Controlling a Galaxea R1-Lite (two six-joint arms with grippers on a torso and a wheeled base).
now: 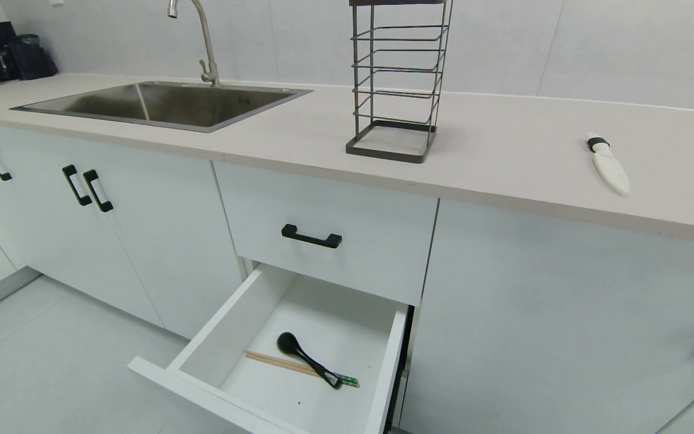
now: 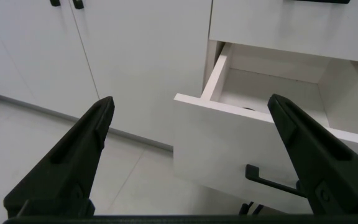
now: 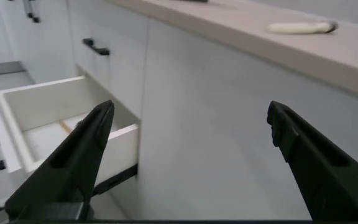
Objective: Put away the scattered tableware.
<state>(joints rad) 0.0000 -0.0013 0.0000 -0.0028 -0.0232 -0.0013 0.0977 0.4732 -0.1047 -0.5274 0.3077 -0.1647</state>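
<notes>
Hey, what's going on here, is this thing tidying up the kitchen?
It is putting tableware away. The lower drawer stands pulled out, with a black spoon and chopsticks lying inside. A white utensil with a black band lies on the counter, not yet stowed. The left gripper and right gripper are both open and hold nothing, low before the cabinets.

Kitchen: steel sink (image 1: 160,105) with faucet (image 1: 199,39), countertop (image 1: 503,163), white cabinets (image 1: 142,229).

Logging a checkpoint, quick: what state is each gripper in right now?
Left gripper: open, holding nothing.
Right gripper: open, holding nothing.
</notes>
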